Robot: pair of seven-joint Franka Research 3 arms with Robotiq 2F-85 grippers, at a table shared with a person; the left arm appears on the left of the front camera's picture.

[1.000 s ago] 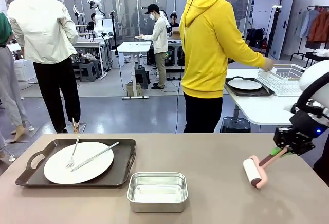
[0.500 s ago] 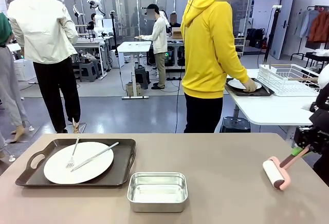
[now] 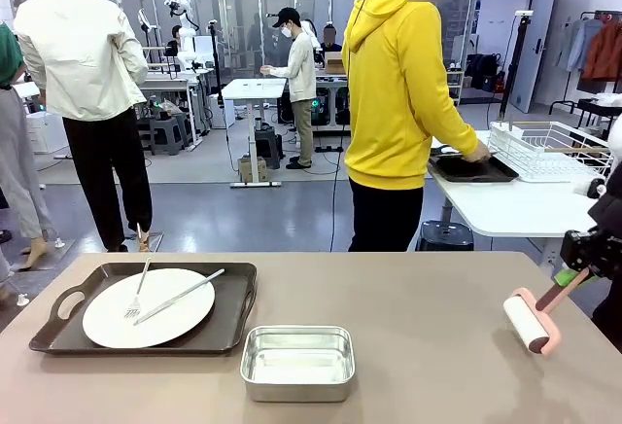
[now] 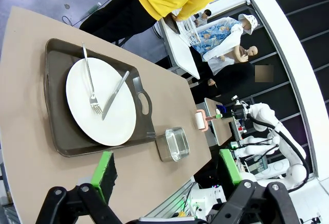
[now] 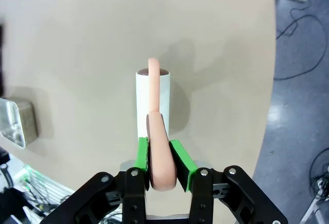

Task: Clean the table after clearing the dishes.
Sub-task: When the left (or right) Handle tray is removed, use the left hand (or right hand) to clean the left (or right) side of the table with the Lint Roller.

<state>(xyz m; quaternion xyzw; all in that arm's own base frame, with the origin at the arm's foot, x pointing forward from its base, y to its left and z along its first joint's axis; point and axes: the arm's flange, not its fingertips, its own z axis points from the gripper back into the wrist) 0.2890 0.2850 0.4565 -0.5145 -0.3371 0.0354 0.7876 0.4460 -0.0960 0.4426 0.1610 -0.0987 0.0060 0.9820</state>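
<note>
On the left of the greyish-brown table [image 3: 408, 298] lies a dark tray [image 3: 58, 332] holding a white plate [image 3: 148, 319] with a fork and a knife across it. At the right edge my right gripper [image 3: 567, 277] is shut on the pink handle of a lint roller [image 3: 528, 324], whose white roll hangs just above the tabletop. The right wrist view shows the green pads [image 5: 178, 158] clamped on that handle, with the roller [image 5: 152, 98] just above the table. My left gripper [image 4: 167, 175] hangs open above the table, looking at the tray [image 4: 56, 80] and plate [image 4: 100, 106].
A steel tin [image 3: 297, 362] stands near the front middle of the table. A person in a yellow hoodie [image 3: 394, 103] faces a white side table [image 3: 505, 210], one hand on a second dark tray [image 3: 473, 168] beside a white dish rack [image 3: 544, 147].
My right gripper has carried the roller rightwards across the table to its right edge. The person's hand went from the dish rack down to the tray on the side table.
</note>
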